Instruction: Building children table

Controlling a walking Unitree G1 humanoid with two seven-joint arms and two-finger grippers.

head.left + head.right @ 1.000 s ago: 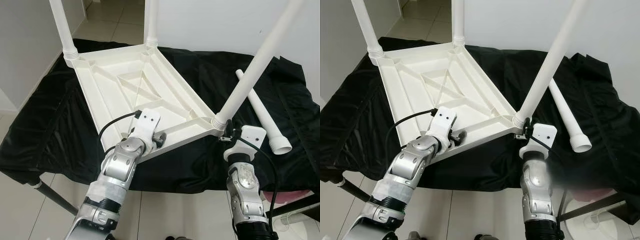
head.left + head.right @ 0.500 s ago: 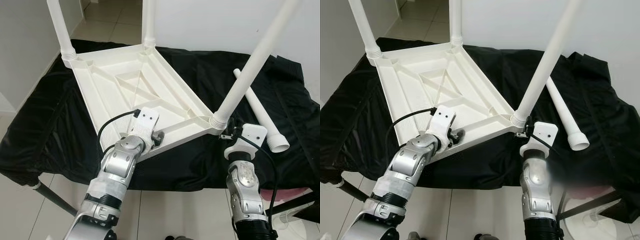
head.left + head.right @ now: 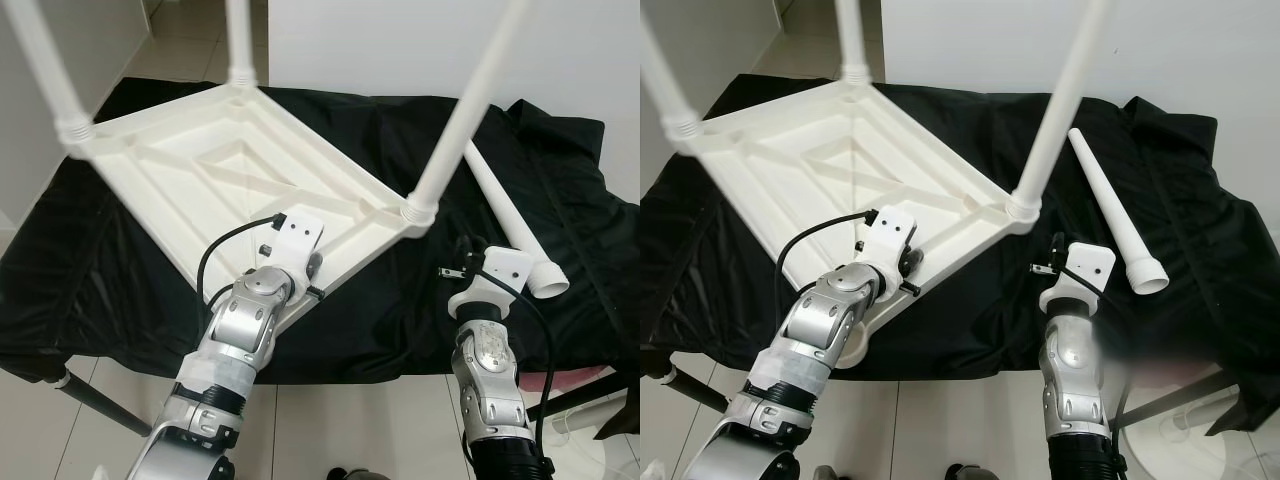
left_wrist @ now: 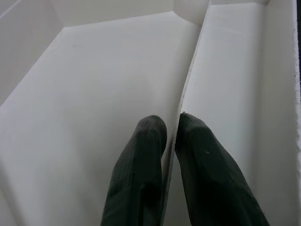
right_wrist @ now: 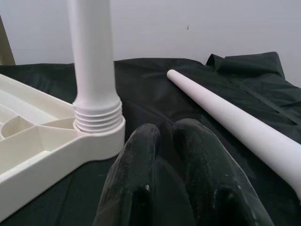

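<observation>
The white children's table top (image 3: 200, 180) lies upside down on a black cloth (image 3: 400, 300), with three white legs standing in its corners. My left gripper (image 4: 171, 123) is shut on a thin rib at the top's near edge. The near right leg (image 3: 460, 110) rises from its threaded socket (image 5: 96, 117). My right gripper (image 5: 162, 128) is shut and holds nothing, hovering over the cloth a short way from that socket. A loose fourth leg (image 3: 505, 215) lies on the cloth to the right of my right gripper.
The cloth covers a low stand whose dark metal leg (image 3: 90, 400) shows at the near left over a tiled floor. A white wall (image 3: 400, 40) runs behind. The cloth bunches up at the far right (image 3: 570, 140).
The table top has swung round in my left gripper's hold: its far left corner came nearer and leftward, and the near right corner drew away from my right gripper.
</observation>
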